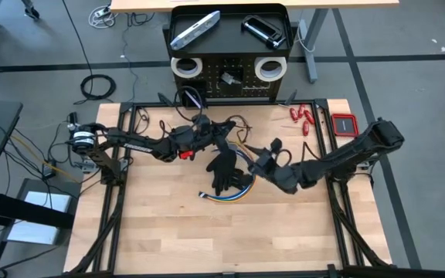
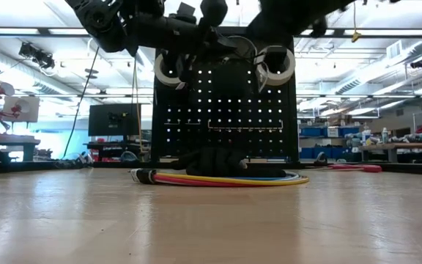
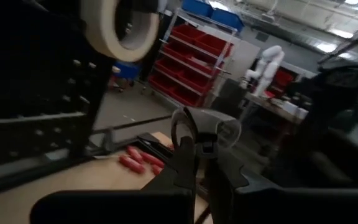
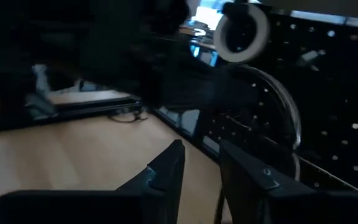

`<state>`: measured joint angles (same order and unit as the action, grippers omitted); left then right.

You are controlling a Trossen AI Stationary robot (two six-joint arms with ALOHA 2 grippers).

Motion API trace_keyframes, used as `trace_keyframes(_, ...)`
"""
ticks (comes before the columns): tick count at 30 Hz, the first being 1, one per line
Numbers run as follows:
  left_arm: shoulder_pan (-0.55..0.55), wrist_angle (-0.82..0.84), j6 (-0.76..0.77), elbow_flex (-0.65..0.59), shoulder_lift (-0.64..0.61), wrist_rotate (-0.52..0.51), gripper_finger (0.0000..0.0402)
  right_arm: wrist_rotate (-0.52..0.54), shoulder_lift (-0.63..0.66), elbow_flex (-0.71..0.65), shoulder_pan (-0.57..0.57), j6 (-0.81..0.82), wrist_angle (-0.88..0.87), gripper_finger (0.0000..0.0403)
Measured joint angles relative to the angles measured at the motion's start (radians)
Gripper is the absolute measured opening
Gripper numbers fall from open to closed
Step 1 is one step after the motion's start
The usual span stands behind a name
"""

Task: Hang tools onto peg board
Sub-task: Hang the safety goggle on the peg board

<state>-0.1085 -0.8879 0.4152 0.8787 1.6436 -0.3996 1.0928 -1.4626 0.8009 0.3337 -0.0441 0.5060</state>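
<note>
The black peg board (image 1: pixel 230 85) stands at the table's far edge, and two white tape rolls (image 1: pixel 185 68) (image 1: pixel 270 68) hang on its face. On its tray top lie a silver-grey flat bar (image 1: pixel 195 29) and a black clamp (image 1: pixel 263 31). My left gripper (image 1: pixel 213 133) hovers in front of the board, shut on a pair of clear safety glasses. My right gripper (image 1: pixel 263 159) hangs open above the table, right of a black glove (image 1: pixel 224 166), and touches nothing. Red-handled tools (image 1: pixel 303 117) lie at the far right of the table. My left gripper pinches the clear safety glasses between its two fingers (image 3: pixel 182 165). The glasses stand up past the fingertips, lifted clear of the table. The fingers hide what lies lower down.
The black glove lies on a coil of coloured cable (image 1: pixel 229 194) in the middle of the table. A red box (image 1: pixel 344 123) sits at the far right corner. A thin curved wire (image 4: pixel 288 118) arcs in front of the board. Bare wood (image 1: pixel 207 239) lies toward the near edge.
</note>
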Motion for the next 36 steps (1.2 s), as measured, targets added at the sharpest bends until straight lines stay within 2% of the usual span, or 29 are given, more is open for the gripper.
trace_keyframes(4, 0.001, 0.001, -0.018, 0.0, 0.0, -0.016, 0.0021, 0.158, 0.031, 0.0, 0.078, 0.035, -0.154, 0.0145)
trace_keyframes(7, 0.001, 0.0, -0.018, 0.0, 0.0, -0.016, 0.0021, 0.246, 0.03, 0.0, 0.082, 0.19, -0.264, 0.0175)
trace_keyframes(10, 0.006, 0.001, -0.019, 0.0, 0.0, -0.023, 0.0021, 0.245, 0.012, 0.0, 0.043, 0.349, -0.324, 0.0198)
trace_keyframes(14, 0.018, 0.002, -0.023, 0.0, 0.0, -0.021, 0.0021, 0.172, -0.02, 0.0, -0.042, 0.506, -0.345, 0.0202)
trace_keyframes(17, 0.032, 0.005, -0.046, 0.0, 0.0, -0.02, 0.0021, 0.101, -0.025, 0.0, -0.099, 0.569, -0.351, 0.0191)
trace_keyframes(22, 0.053, 0.008, -0.073, 0.0, 0.0, -0.015, 0.0021, 0.054, -0.025, 0.0, -0.156, 0.589, -0.35, 0.0155)
trace_keyframes(25, 0.053, 0.01, -0.073, 0.0, 0.0, -0.015, 0.0021, 0.002, -0.025, 0.0, -0.174, 0.599, -0.352, 0.012)
trace_keyframes(31, 0.055, 0.021, -0.076, 0.0, -0.003, -0.009, 0.0025, 0.0, -0.025, 0.0, -0.178, 0.618, -0.358, 0.0024)
trace_keyframes(36, 0.052, 0.076, -0.12, 0.0, -0.016, 0.029, 0.0061, -0.034, -0.022, 0.0, -0.178, 0.694, -0.397, 0.0021)
